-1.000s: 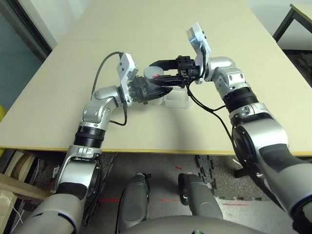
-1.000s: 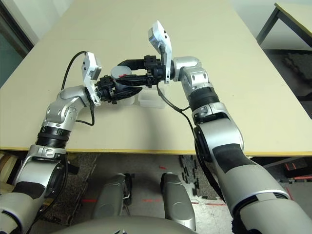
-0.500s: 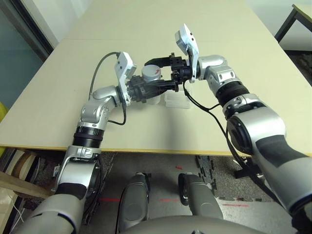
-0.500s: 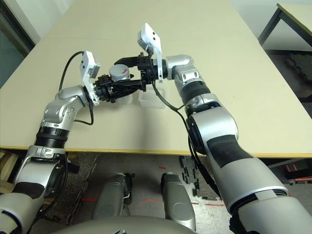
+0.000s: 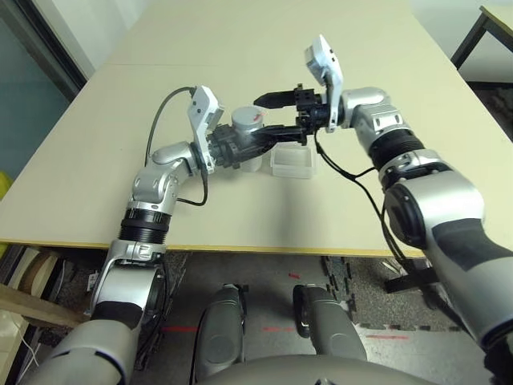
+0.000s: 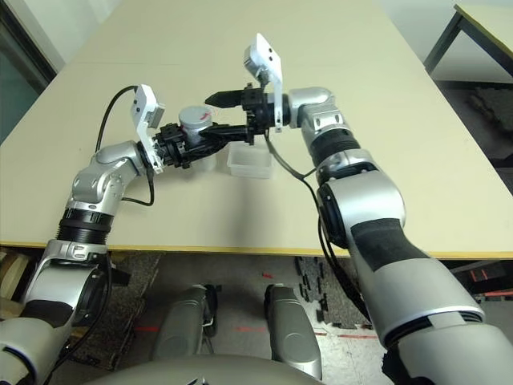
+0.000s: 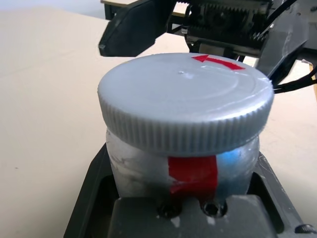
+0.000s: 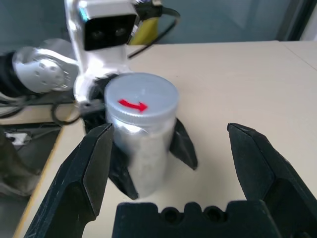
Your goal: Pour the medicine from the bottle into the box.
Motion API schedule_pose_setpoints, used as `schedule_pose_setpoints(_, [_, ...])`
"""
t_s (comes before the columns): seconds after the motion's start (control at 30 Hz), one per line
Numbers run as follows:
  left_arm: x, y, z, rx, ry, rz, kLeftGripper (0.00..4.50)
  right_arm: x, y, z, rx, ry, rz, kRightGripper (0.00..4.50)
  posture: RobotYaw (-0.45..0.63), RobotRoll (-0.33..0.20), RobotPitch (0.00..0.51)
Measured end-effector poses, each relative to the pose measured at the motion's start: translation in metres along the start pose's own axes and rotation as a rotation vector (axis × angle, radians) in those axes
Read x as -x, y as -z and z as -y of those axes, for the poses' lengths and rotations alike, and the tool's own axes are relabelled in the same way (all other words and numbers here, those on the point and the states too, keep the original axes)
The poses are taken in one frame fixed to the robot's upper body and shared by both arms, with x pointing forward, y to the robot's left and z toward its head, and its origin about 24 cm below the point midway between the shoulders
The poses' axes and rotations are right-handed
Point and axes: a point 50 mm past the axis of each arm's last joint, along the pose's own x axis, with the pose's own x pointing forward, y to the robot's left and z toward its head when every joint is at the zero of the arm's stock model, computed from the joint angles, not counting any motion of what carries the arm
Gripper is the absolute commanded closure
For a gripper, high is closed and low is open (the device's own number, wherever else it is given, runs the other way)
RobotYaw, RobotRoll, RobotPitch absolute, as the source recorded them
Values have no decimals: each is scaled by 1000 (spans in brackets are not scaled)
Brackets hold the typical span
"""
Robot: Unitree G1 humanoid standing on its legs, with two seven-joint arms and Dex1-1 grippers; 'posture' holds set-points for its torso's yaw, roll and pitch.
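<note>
Bottle, capped and pinched by the left end effector; right end effector spread beside it. Uncapping and pouring into the box, near the bottle, remain.

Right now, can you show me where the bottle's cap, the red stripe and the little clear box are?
Cap [image 7: 183, 99]: left wrist view, on its grey top.
Red stripe [image 7: 194, 174]: left wrist view, on its middle.
Clear box [image 6: 251, 171]: right eye view, on its near wall.
</note>
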Motion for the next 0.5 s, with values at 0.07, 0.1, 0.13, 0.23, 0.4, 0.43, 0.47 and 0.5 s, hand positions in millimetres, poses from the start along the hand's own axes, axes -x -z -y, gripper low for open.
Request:
schedule_pose_setpoints(0.07, [-1, 2, 0, 2, 2, -5, 1850, -4, -1, -1, -6, -21, 8, 0, -71, 0, 120])
schedule_pose_setpoints(0.1, [-1, 4, 0, 5, 0, -9, 1850, -6, -1, -2, -8, -29, 11, 0, -71, 0, 120])
schedule_pose_setpoints(0.13, [-1, 5, -1, 7, -3, -12, 1850, -7, -2, -2, -11, -37, 12, 0, -70, 0, 120])
schedule_pose_setpoints(0.23, [-1, 5, -1, 0, -5, -11, 1850, -13, -2, -4, -18, -72, 19, 0, -69, 0, 121])
schedule_pose_setpoints(0.4, [-2, 3, -1, -20, -7, -10, 1850, -18, -2, -6, -23, -100, 25, 0, -68, 0, 121])
schedule_pose_setpoints(0.43, [-2, 3, -1, -21, -8, -10, 1850, -19, -2, -7, -23, -104, 26, 0, -68, 0, 120])
schedule_pose_setpoints(0.47, [-3, 4, -1, -21, -9, -10, 1850, -21, -1, -7, -23, -108, 29, 0, -68, 0, 120])
schedule_pose_setpoints(0.5, [-3, 4, -1, -20, -8, -9, 1850, -22, -1, -7, -24, -108, 32, 0, -68, 0, 120])
